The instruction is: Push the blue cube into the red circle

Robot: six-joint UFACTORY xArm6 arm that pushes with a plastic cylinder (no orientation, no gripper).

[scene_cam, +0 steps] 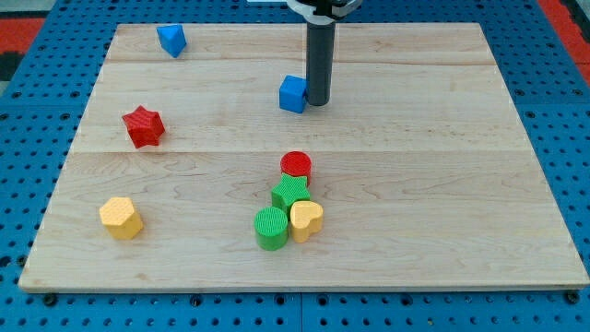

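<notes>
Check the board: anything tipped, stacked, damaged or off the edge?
Nothing stands out. All blocks sit flat on the wooden board, none over an edge. My tip rests against the blue cube on its right. The red circle, green star, green cylinder and yellow heart are bunched together, touching, not stacked.

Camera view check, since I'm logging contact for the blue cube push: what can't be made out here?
- My tip and the blue cube: touching or a hair apart, too close to tell.
- Arm above the rod: cut off by the view's top.
- Green star: partly hidden behind the green cylinder and yellow heart.
</notes>
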